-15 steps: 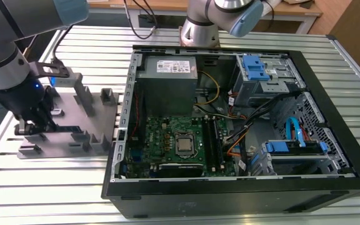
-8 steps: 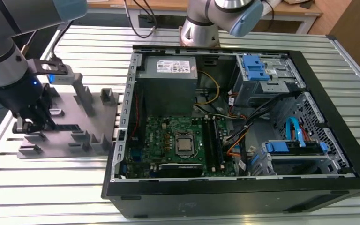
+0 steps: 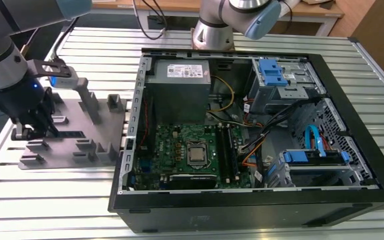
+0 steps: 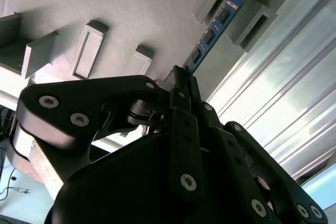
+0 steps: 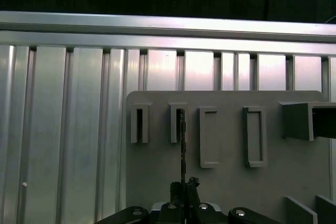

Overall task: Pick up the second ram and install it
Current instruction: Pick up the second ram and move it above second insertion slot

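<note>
Over grey plastic fixture plate (image 5: 231,192), black gripper (image 4: 181,76) is seemingly pinching thin blue memory stick (image 4: 215,27) by near end: light, stiff, fragile.

second ram (image 4: 210,36) near end hidden — inside claw (image 4: 181,76) tips

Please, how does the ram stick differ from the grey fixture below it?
Colour: the second ram is blue; the fixture is plain grey.
Size: the second ram is thin and narrow; the fixture is a broad plate with many blocks.
Pose: the second ram is held on edge above the slots; the fixture lies flat on the table.
</note>
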